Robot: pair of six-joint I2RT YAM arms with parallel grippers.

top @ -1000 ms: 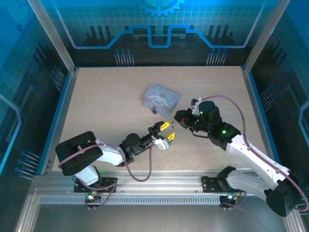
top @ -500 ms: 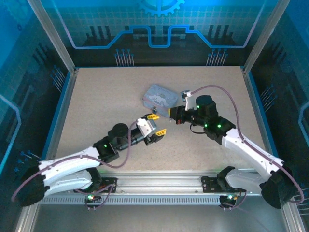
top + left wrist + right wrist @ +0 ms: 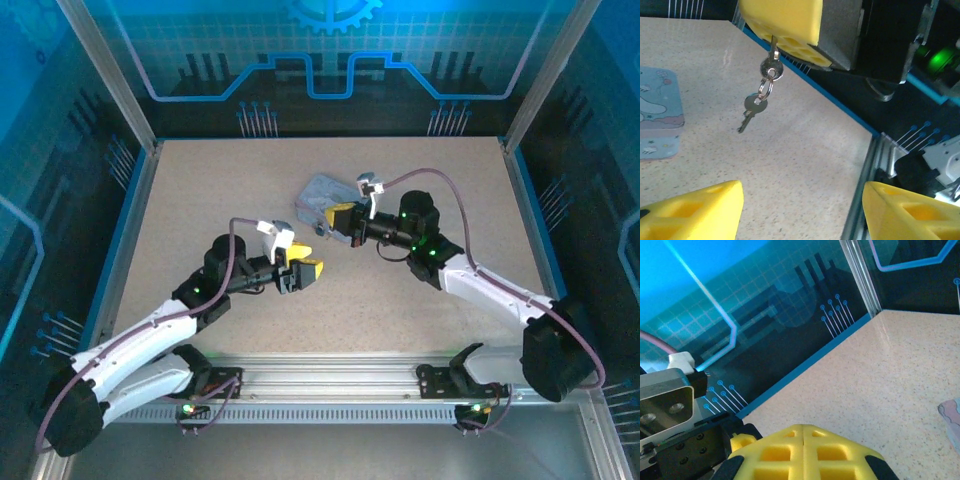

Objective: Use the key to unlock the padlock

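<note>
My right gripper [image 3: 338, 222] hangs high above the table next to the tin, shut on the key [image 3: 771, 66]. A small ring and a second key [image 3: 753, 107] dangle from it above the table. In the right wrist view the yellow fingers [image 3: 804, 436] are pressed together and hide the key. My left gripper [image 3: 303, 267] is open and holds nothing; its yellow fingertips [image 3: 715, 205] stand wide apart below the hanging keys. A tiny dark speck at the tin's near corner [image 3: 319, 228] may be the padlock, too small to be sure.
The pale grey-blue tin [image 3: 322, 196] with a cartoon picture lies mid-table behind both grippers; its corner [image 3: 657, 117] is left of the keys. The table's blue-edged side rail [image 3: 840, 107] runs behind the keys. Bare tabletop [image 3: 200, 200] spreads to the left.
The left arm stretched out and its gripper swung left and back, now facing the right gripper. The right gripper moved left and back to the tin, staying shut.
</note>
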